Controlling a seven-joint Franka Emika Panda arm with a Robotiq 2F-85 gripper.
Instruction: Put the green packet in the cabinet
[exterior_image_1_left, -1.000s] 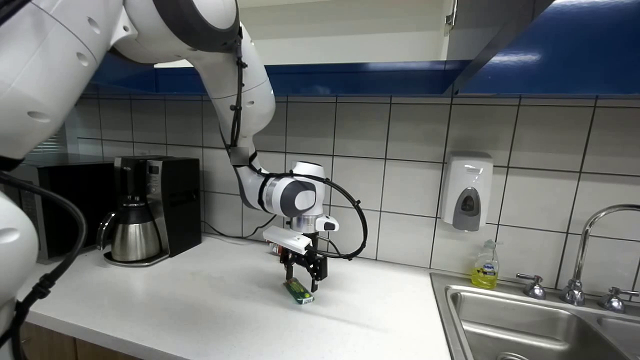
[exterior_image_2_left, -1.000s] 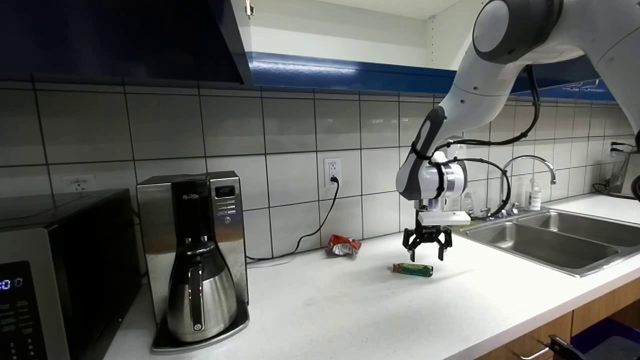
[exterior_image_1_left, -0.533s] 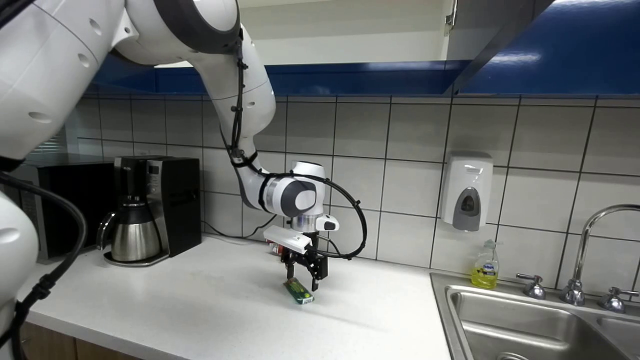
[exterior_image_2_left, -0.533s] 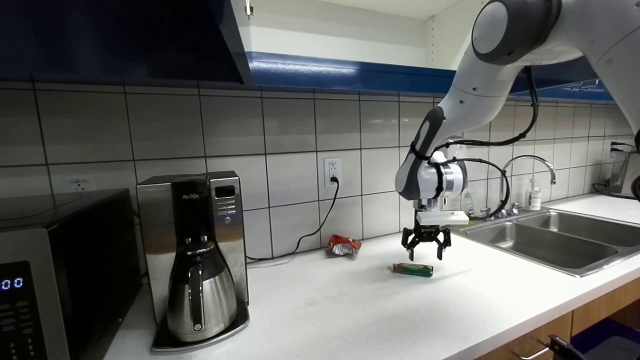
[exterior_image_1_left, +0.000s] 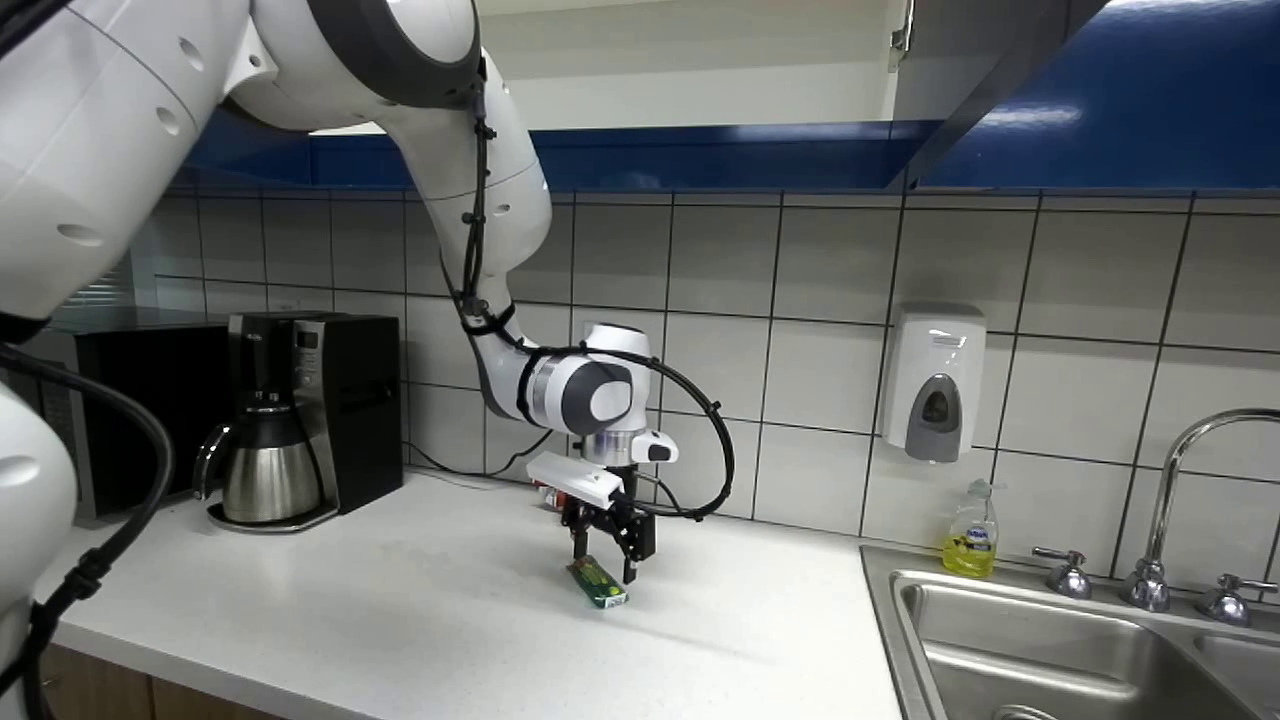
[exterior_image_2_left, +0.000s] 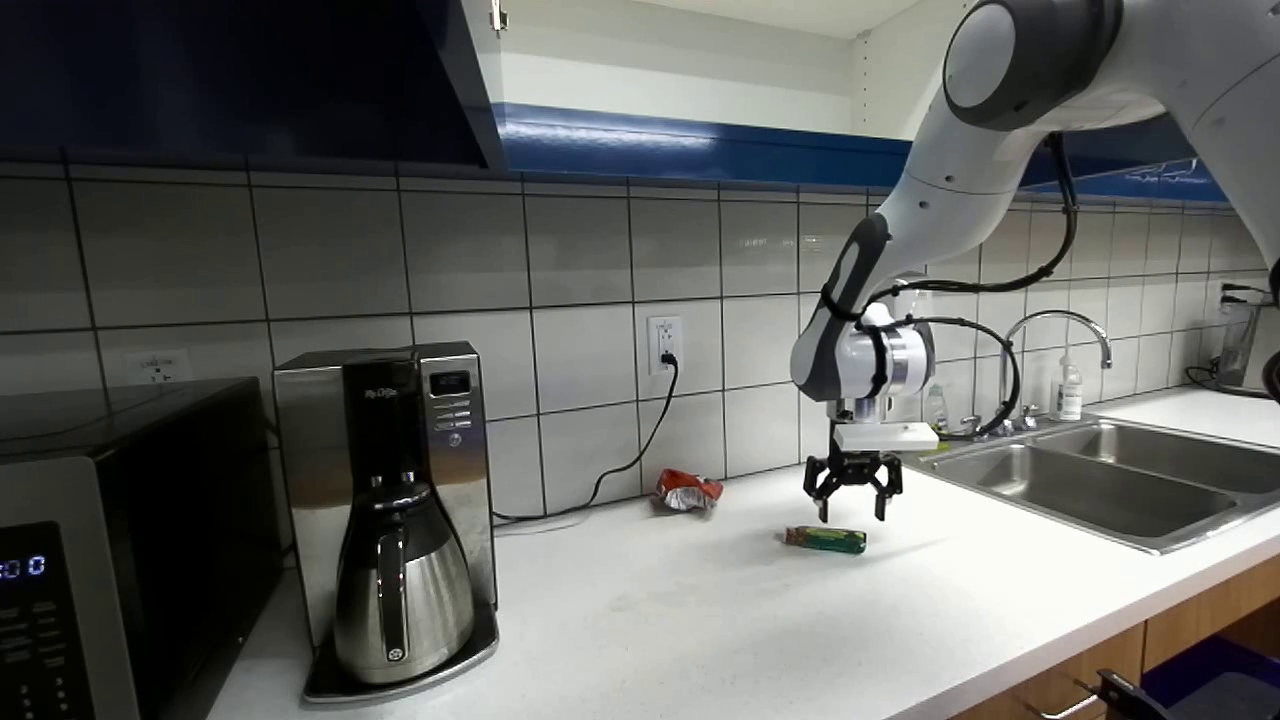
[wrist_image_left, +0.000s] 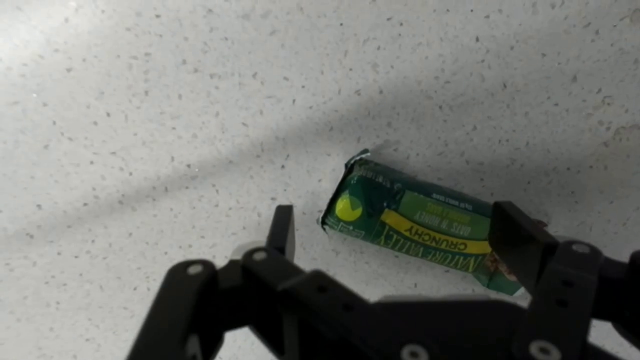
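The green packet (exterior_image_1_left: 597, 582) lies flat on the white counter in both exterior views (exterior_image_2_left: 826, 540). My gripper (exterior_image_1_left: 604, 562) points down above the counter, close over the packet; it also shows in an exterior view (exterior_image_2_left: 852, 514). It is open and empty. In the wrist view the green packet (wrist_image_left: 410, 220) lies slantwise between and below the spread fingers of my gripper (wrist_image_left: 393, 212). The right finger hides part of the packet's brown-and-green end. The cabinet (exterior_image_1_left: 720, 155) hangs above, with dark blue fronts and a white interior, open; it shows in both exterior views (exterior_image_2_left: 700, 140).
A coffee maker (exterior_image_2_left: 385, 520) and a microwave (exterior_image_2_left: 130, 540) stand on the counter. A red packet (exterior_image_2_left: 688, 490) lies near the tiled wall. A sink (exterior_image_1_left: 1040, 620), a soap bottle (exterior_image_1_left: 970, 535) and a wall dispenser (exterior_image_1_left: 935, 380) are on the other side. A raised blue door (exterior_image_1_left: 1120, 110) flanks the cabinet opening.
My gripper has stayed still over the counter. It remains open. The green packet has not moved.
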